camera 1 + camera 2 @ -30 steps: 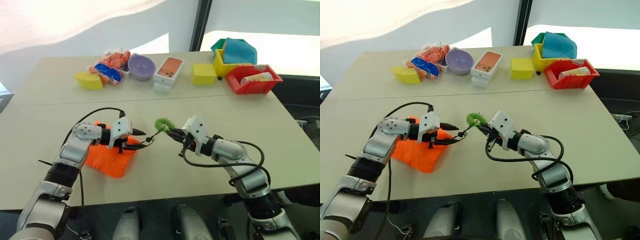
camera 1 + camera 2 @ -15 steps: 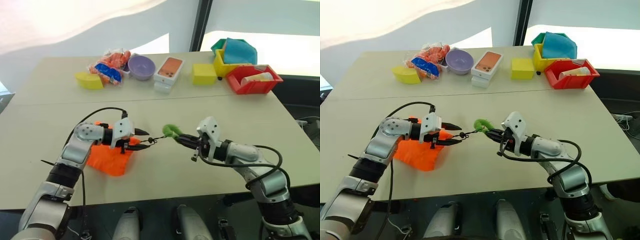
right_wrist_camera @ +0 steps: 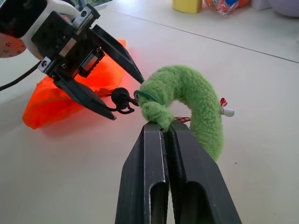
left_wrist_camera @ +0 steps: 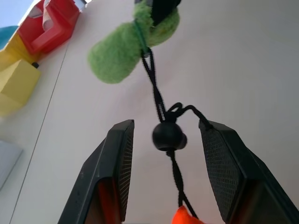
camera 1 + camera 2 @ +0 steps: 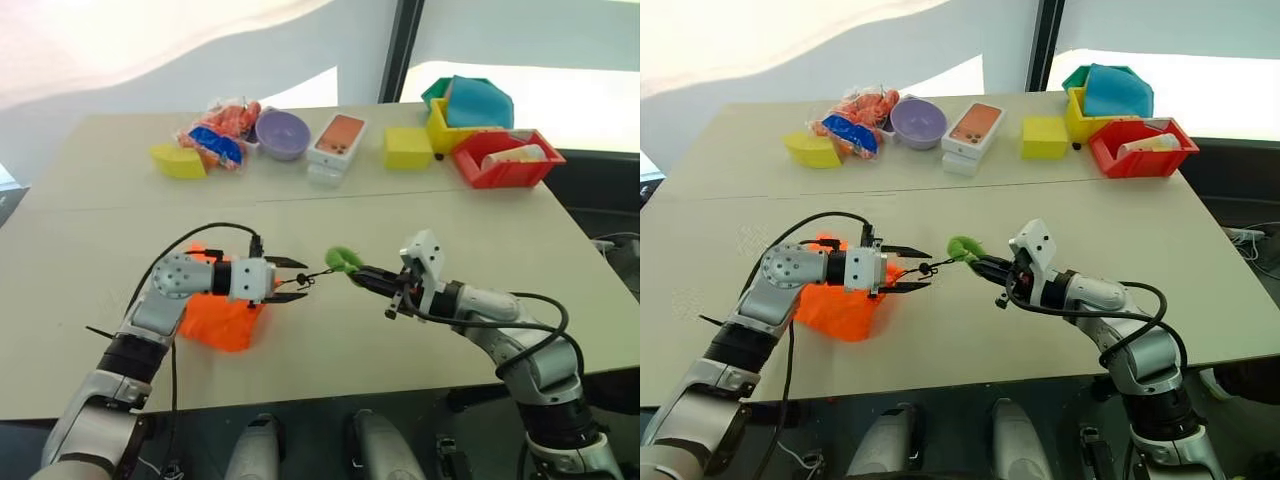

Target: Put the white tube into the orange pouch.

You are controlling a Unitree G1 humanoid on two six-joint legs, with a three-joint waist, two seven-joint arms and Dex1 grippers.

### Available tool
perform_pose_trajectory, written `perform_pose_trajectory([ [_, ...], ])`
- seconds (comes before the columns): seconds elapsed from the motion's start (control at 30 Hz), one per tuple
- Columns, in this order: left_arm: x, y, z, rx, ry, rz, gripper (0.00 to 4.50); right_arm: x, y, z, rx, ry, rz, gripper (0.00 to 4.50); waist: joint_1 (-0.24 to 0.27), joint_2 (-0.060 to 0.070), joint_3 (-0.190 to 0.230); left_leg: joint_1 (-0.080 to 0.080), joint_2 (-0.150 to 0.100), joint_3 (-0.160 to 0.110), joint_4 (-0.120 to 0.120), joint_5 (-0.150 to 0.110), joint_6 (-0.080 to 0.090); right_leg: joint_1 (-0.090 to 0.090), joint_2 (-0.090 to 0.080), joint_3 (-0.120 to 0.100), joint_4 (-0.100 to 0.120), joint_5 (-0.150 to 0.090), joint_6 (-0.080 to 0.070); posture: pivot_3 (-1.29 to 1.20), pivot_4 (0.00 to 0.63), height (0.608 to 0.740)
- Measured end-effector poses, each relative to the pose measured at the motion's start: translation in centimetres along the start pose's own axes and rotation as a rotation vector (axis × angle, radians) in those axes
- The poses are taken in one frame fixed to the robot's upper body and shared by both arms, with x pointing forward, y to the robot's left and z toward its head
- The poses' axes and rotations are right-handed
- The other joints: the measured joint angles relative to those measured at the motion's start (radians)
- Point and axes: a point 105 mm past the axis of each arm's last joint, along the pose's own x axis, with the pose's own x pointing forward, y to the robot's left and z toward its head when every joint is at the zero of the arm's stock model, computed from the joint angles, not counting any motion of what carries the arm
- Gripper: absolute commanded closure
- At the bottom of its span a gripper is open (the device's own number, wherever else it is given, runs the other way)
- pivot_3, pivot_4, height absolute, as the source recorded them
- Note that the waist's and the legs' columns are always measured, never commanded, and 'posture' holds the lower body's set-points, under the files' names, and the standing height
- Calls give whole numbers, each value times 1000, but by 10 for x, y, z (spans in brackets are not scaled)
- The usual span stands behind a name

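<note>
- The orange pouch [image 5: 215, 318] lies slumped on the worktop [image 5: 400, 340] near my edge, partly under my left wrist. Its long axis runs roughly from 11 to 5 o'clock, and its gathered mouth points toward 3 o'clock.
- From that mouth the black cord [image 4: 154, 91] stretches off the worktop toward 3 o'clock, rising a little. It is pulled into a nearly straight line between my two hands.
- A round black bead [image 4: 167, 136] sits on the cord just beyond the mouth.
- My left gripper [image 5: 303, 279] points toward 3 o'clock along the cord. Its fingers [image 4: 119, 163] stand apart, one on each side of the bead, and neither pad touches it.
- The cord ends at the fuzzy green ring [image 3: 196, 100], at 3 o'clock from the pouch.
- My right gripper [image 5: 358, 273] points back toward 9 o'clock. Its fingers [image 3: 149, 158] are pressed together, clamped on the end of the green ring where the cord is tied.
- Well apart from all this, at 12 o'clock along the far edge, stand a yellow wedge [image 5: 178, 160], snack packets [image 5: 220, 135], a purple bowl [image 5: 283, 133], a phone box [image 5: 337, 138] and a yellow block [image 5: 407, 148].
- At 2 o'clock a red bin [image 5: 500, 170] holds a pale tube [image 5: 515, 155] lying on its side. I cannot tell its cap colour.
</note>
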Motion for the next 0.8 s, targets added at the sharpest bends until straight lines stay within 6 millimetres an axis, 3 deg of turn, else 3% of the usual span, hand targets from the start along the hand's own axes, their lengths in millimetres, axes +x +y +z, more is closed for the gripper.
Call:
perform_pose_trajectory([
  [0.2, 0, -7, -5, 204, 47, 11, 2164, 0, 0, 0, 0, 0, -1, 4500, 4, 0, 0, 0, 0, 0, 0, 0, 0, 0, 0, 0, 0, 0, 0, 0, 150, 740],
  [0.37, 4, 0, -6, 380, 71, 67, 2164, 0, 0, 0, -2, 0, -1, 4500, 3, 0, 0, 0, 0, 0, 0, 0, 0, 0, 0, 0, 0, 0, 1, 0, 150, 740],
  [0.63, 9, 2, -8, 465, 80, 139, 2164, 0, 0, 1, -3, -1, -1, 4500, 2, 0, 0, 0, 0, 0, 0, 0, 0, 0, 0, 0, 0, 1, 3, 0, 150, 740],
  [0.73, 11, 0, -9, 472, 82, 143, 3062, 0, 0, 1, -4, -1, -2, 4500, 2, 0, 0, 0, 0, 0, 0, 0, 0, 0, 0, 0, 0, 1, 3, 0, 150, 740],
  [0.8, 11, 2, -8, 475, 76, 156, 4064, 0, -1, 1, -3, -1, -5, 4500, 2, 0, 0, 0, 0, 0, 0, 0, 0, 0, 0, 0, 0, 1, 2, 0, 150, 740],
])
